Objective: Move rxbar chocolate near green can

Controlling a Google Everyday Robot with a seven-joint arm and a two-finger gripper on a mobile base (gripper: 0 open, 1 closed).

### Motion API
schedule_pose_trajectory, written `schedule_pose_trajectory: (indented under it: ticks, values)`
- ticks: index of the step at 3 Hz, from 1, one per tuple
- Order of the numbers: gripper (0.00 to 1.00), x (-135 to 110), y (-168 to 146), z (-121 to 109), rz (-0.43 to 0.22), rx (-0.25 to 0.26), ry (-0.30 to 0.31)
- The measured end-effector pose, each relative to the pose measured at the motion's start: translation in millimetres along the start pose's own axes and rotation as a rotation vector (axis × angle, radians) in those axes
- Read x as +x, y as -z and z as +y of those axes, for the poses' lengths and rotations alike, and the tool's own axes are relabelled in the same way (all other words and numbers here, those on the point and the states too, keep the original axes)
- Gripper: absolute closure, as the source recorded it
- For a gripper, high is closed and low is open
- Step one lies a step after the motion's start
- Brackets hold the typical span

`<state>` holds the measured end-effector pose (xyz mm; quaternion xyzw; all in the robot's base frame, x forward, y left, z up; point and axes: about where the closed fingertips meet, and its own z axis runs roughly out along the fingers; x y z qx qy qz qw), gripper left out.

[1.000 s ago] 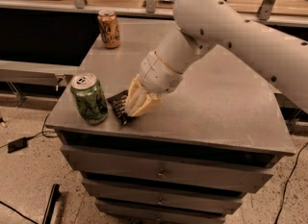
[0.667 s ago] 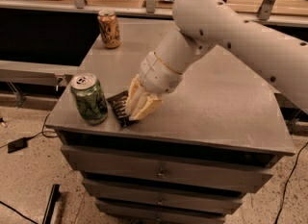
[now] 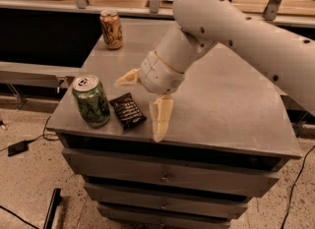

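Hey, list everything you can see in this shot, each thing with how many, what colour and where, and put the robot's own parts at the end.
green can: one, green with a silver top, upright at the front left corner of the table.
rxbar chocolate: one, black wrapper, lying flat just right of the green can.
tan can: one, orange-brown, upright at the back left of the table.
table: one, grey top, with drawers below.
cable: black, on the floor at left.
arm: one, white, reaching in from the right.
gripper: one, pale, open, low over the table's front, holding nothing.
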<state>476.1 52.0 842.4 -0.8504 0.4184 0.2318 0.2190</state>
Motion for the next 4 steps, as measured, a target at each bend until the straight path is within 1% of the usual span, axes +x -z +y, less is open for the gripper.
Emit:
schedule_pose_trajectory:
  ticks: [1,2,3,4]
  values:
    - [0.00,-3.8,14.3,-1.0,0.035,0.015,-0.022]
    - [0.00,-6.1,39.9,-1.9,0.082,0.043,-0.062]
    - [0.00,-4.2,82.1,4.0,0.154,0.119,-0.117]
    - [0.00,-4.3,82.1,4.0,0.154,0.120,-0.117]
